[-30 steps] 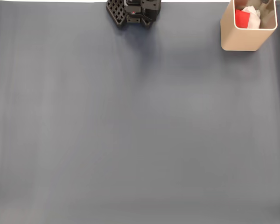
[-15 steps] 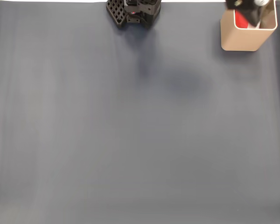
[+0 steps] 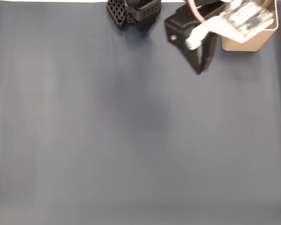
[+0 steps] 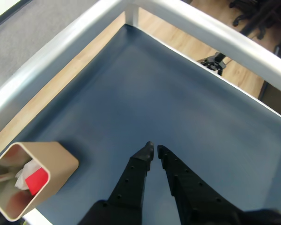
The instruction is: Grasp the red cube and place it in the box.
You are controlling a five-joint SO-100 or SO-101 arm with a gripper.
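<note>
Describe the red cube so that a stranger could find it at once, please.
In the wrist view, look at the dark blue mat's lower left corner, where the beige box stands. The red cube lies inside, beside crumpled white material, the one bright red thing.

Fixed view looks straight down; wrist view slants down; both share the box [image 3: 243,43] [image 4: 61,161].

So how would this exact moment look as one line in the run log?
red cube: inside box | pincer: empty, nearly closed, above mat beside box | stage: cube placed
</note>
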